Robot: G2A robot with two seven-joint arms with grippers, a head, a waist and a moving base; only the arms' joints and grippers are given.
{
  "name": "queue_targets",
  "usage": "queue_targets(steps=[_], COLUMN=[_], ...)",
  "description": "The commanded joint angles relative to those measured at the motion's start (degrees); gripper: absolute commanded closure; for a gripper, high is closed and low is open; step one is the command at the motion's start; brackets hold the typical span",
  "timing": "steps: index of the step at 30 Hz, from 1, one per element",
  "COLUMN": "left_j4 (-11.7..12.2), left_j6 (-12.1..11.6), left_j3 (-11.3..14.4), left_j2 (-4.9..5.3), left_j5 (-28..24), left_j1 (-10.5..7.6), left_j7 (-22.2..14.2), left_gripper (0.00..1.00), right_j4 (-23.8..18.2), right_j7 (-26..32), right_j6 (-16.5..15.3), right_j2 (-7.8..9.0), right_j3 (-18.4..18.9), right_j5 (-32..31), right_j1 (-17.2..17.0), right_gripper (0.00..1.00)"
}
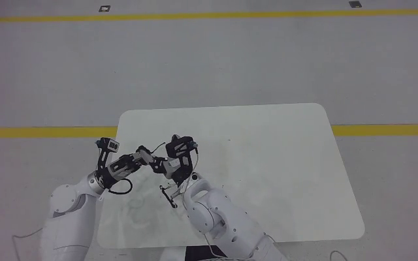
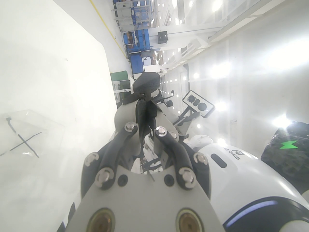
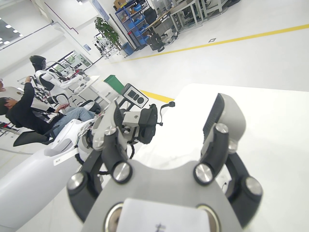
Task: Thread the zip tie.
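The zip tie (image 3: 172, 103) is gripped by the clenched left hand (image 2: 146, 85) above the desk (image 1: 274, 169), and the right hand (image 3: 164, 113) is held released just beside it.

The top camera sits up on the robot and looks down at the tabletop (image 1: 274, 163) from far off. It sees the whole tabletop and the floor (image 1: 209, 65) past its far edge.

The left wrist camera (image 3: 135, 97) sits right behind the left tool (image 2: 144, 107), very close. It looks along the tool, out over the tabletop to the room past it.

The right wrist camera (image 2: 198, 103) sits right behind the right tool (image 3: 164, 117), just as close. It looks over a corner of the tabletop.

All three views share the tabletop. Each wrist view also sees the other arm's camera. From the top, both tools sit over the tabletop's left part, tips close together.
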Motion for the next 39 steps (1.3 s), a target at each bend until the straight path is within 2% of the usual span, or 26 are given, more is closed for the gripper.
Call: queue_targets(steps=[1,2,5,6,7,16,19,22,23,39], left_j4=[0.0,0.0,0.0,0.0,0.0,0.0,0.0,0.0,0.0,0.0], left_j6=[0.0,0.0,0.0,0.0,0.0,0.0,0.0,0.0,0.0,0.0], left_j3=[0.0,0.0,0.0,0.0,0.0,0.0,0.0,0.0,0.0,0.0], left_j2=[0.0,0.0,0.0,0.0,0.0,0.0,0.0,0.0,0.0,0.0], left_j5=[0.0,0.0,0.0,0.0,0.0,0.0,0.0,0.0,0.0,0.0], left_j1=[0.0,0.0,0.0,0.0,0.0,0.0,0.0,0.0,0.0,0.0], left_j7=[0.0,0.0,0.0,0.0,0.0,0.0,0.0,0.0,0.0,0.0], left_gripper=[1.0,1.0,1.0,1.0,1.0,1.0,1.0,1.0,1.0,1.0], right_j4=[-0.45,-0.66,-1.39,-1.61,-1.83,-2.94,-2.97,-2.85,-2.81,-1.32], right_j7=[0.21,0.38,1.03,1.14,1.17,0.8,0.9,0.9,0.88,1.02], right_j6=[0.17,0.22,0.32,0.29,0.22,0.5,0.58,0.8,0.87,1.92], right_j2=[0.05,0.07,0.15,0.19,0.23,0.58,0.59,0.57,0.55,0.32], right_j3=[0.02,0.02,0.13,0.21,0.3,0.53,0.27,0.05,0.01,-0.6], right_j5=[-0.15,-0.15,0.2,0.33,0.51,0.6,0.62,0.48,0.46,-1.43], right_j1=[-0.3,-0.45,-0.98,-1.09,-1.19,-1.57,-1.37,-1.17,-1.13,-0.2], right_gripper=[0.15,0.16,0.31,0.37,0.5,0.67,0.79,0.97,1.0,1.0])
